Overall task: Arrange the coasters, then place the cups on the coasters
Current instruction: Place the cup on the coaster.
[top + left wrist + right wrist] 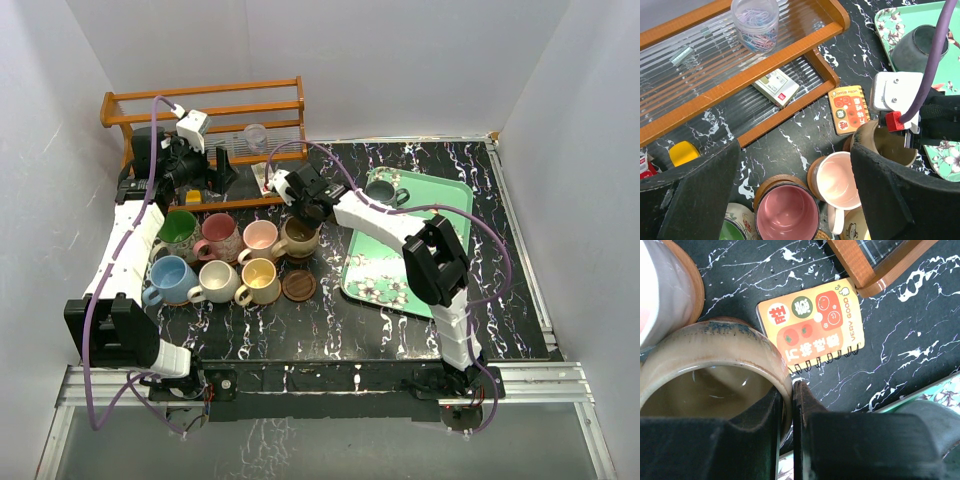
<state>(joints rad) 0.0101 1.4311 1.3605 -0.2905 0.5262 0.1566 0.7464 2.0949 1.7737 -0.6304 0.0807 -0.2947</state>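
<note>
Works over a black marbled table (380, 335). Has a wooden rack (200, 92) along the far edge, beyond the left fingers (695, 190), and a green flowered tray (450, 200) to the right of the right fingers. Holds the left gripper (795, 147) released, spread wide and grasping nothing, above the cluster of mugs. Clenches the right gripper (789, 405) on the rim of the tan mug (710, 365), one finger inside and the other outside against the wall; cannot tell whether that mug rests on anything. Finds the pink mug (787, 212) between the left fingers, on a coaster (769, 182), with the pale pink mug (837, 180) just beside it toward the right-hand finger, on a second coaster (812, 172), and the green mug (732, 232) by the left-hand finger. Lines up the blue mug (170, 278), white mug (218, 280) and yellow mug (258, 280) on the near side of both grippers. Leaves the grey mug (385, 190) on the tray, near the right fingers. Shows one bare coaster (298, 285) just nearside of the tan mug. Shows an orange spiral notebook (812, 330) flat on the table just beyond the right fingertips, and a clear cup (755, 22) of paper clips on the rack, well beyond the left fingers.
</note>
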